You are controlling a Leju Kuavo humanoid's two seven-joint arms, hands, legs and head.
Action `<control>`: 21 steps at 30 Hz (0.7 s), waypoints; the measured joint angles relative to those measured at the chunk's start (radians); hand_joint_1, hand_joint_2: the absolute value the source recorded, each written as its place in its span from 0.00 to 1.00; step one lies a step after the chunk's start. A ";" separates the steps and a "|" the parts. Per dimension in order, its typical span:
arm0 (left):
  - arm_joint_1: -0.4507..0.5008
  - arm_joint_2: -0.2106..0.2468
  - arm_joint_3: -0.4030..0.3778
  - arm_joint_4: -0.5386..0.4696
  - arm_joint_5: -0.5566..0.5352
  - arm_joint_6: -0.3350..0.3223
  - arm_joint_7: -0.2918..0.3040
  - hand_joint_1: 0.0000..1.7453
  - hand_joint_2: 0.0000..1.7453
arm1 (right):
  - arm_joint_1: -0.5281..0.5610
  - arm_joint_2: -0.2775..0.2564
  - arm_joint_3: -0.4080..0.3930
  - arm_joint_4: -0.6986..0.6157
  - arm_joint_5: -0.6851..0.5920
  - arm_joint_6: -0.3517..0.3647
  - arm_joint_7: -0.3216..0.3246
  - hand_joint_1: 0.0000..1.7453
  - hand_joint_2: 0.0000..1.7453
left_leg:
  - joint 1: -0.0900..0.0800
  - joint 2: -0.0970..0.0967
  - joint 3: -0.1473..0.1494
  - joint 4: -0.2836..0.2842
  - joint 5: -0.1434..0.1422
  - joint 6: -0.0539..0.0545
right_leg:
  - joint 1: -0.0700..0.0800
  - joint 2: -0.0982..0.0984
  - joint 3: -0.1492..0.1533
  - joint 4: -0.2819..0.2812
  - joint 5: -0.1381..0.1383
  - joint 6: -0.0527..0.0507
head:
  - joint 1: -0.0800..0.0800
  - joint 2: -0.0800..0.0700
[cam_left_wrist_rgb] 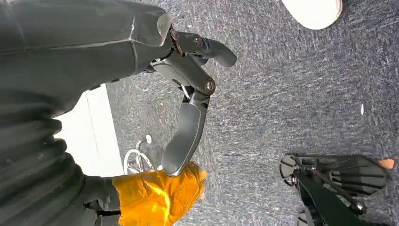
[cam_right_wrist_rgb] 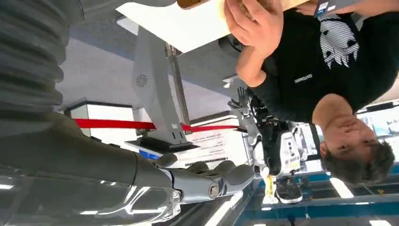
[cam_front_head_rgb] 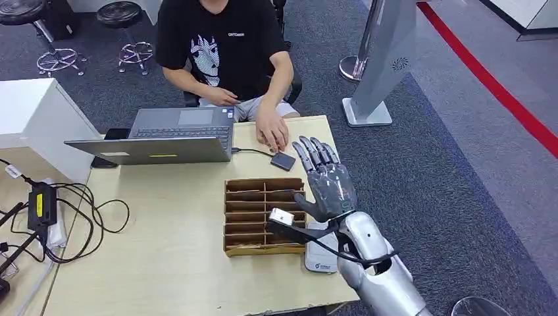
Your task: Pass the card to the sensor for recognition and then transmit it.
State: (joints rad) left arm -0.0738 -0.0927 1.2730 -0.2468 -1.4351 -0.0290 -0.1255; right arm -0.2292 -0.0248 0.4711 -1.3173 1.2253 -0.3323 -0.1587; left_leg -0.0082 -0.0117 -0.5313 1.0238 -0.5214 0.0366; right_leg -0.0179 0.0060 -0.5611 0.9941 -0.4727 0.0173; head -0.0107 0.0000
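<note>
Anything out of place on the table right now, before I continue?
Mostly tidy. The wooden card organizer sits square. One oddity: a white box-like device lies outside it at the table's right edge, partly under the right hand's arm. Loose cables sprawl left.

Matt wooden table (cam_front_head_rgb: 171, 263), brown cardboard-like organizer (cam_front_head_rgb: 263, 217), rough grey carpet (cam_front_head_rgb: 447, 171).

Beyond my pale wooden surface (cam_front_head_rgb: 171, 263) lies grey carpet (cam_front_head_rgb: 447, 171) with a red floor stripe (cam_front_head_rgb: 490, 82) far right, two black stools (cam_front_head_rgb: 125, 20) far left, and a white cabinet (cam_front_head_rgb: 33, 112) left.
</note>
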 joint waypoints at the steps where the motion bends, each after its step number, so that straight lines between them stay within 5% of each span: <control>1: 0.000 0.000 0.000 0.000 -0.001 0.000 0.000 0.00 1.00 | -0.003 0.004 0.000 0.008 0.005 -0.001 0.003 0.00 1.00 | 0.000 0.000 0.000 0.000 0.000 0.000 | 0.000 0.000 0.000 0.000 0.000 0.000 | 0.000 0.000; 21: 0.000 0.000 0.000 0.000 -0.004 -0.002 0.000 0.00 1.00 | -0.027 0.048 -0.011 0.078 0.035 -0.013 0.009 0.00 1.00 | 0.000 0.000 0.000 0.000 0.000 0.000 | 0.000 0.000 0.000 0.000 0.000 0.000 | 0.000 0.000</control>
State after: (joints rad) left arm -0.0740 -0.0927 1.2730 -0.2468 -1.4393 -0.0309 -0.1255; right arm -0.2561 0.0237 0.4601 -1.2390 1.2600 -0.3449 -0.1495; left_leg -0.0082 -0.0116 -0.5313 1.0238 -0.5214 0.0366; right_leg -0.0180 0.0061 -0.5611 0.9940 -0.4728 0.0173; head -0.0107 0.0000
